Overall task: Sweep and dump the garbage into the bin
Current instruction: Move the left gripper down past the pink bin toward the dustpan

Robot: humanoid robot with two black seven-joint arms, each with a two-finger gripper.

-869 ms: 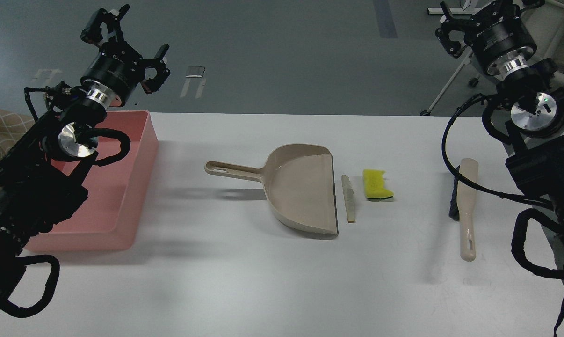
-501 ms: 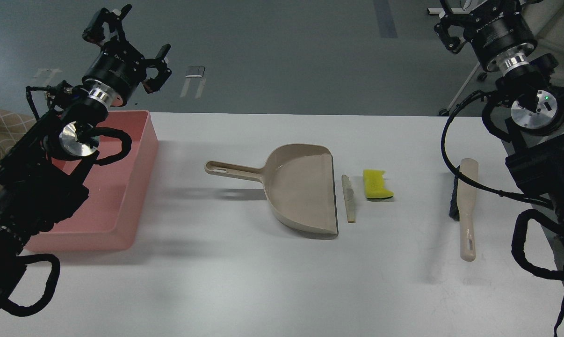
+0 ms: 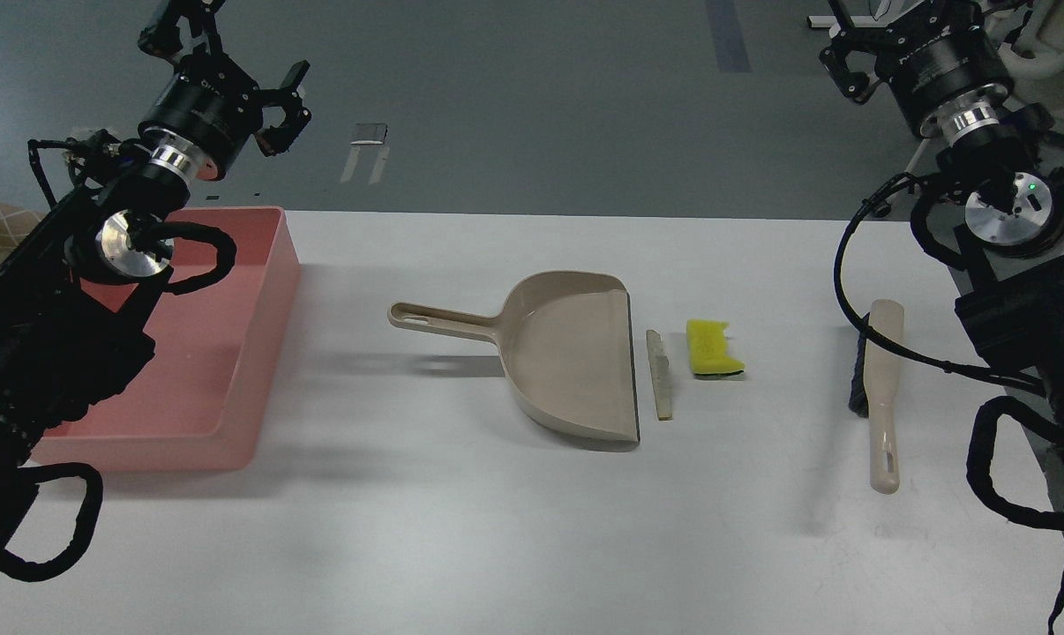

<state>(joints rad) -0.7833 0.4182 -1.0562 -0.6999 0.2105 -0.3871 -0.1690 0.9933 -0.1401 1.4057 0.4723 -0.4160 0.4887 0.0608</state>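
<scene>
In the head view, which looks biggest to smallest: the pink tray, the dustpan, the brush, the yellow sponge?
1. Pink tray, though the left arm hides part.
2. Dustpan.
3. Brush.
4. Yellow sponge.

White table [image 3: 461,529], pink bin [image 3: 232,388] at left edge, beige dustpan [image 3: 567,362] centre, pale wedge strip [image 3: 662,374] beside its lip, yellow sponge piece [image 3: 713,347], beige brush [image 3: 881,388] at right.

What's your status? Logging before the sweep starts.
Left gripper open, empty. Right gripper open, empty. Sponge, strip beside dustpan; bin left. Nothing blocking.
</scene>
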